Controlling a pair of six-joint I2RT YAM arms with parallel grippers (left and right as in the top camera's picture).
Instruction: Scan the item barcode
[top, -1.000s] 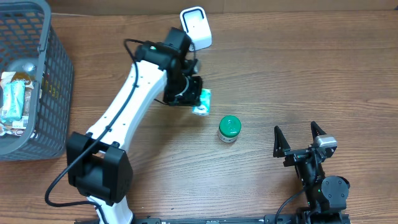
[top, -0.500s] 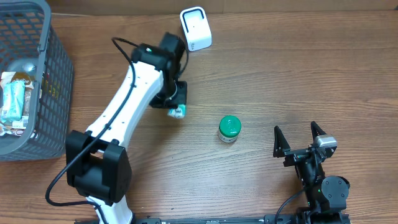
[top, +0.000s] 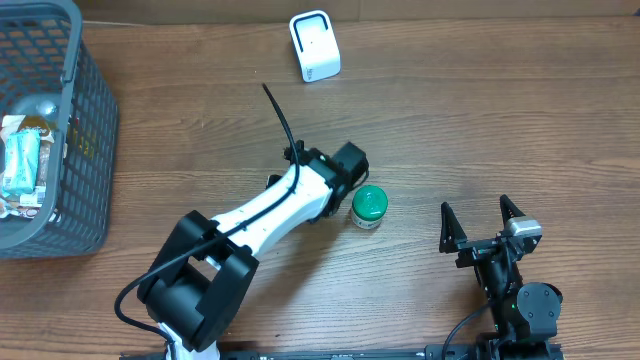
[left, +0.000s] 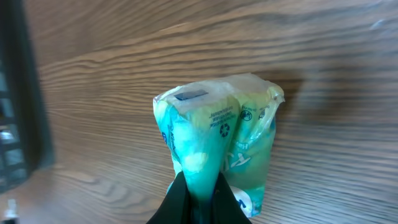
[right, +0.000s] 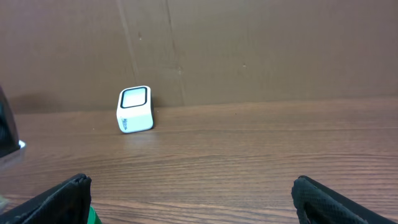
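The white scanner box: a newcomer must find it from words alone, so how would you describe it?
Start at the brown wooden table and follow its far edge. The small white rounded scanner box stands there alone, right of the grey mesh basket. Only it has a glassy window face.

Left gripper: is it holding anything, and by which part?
Yes. The left gripper is shut on a green plastic packet, pinching a fold of wrapper at one end. The right gripper is open and empty.

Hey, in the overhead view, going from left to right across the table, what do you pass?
grey basket → white scanner → green-lidded jar → right gripper
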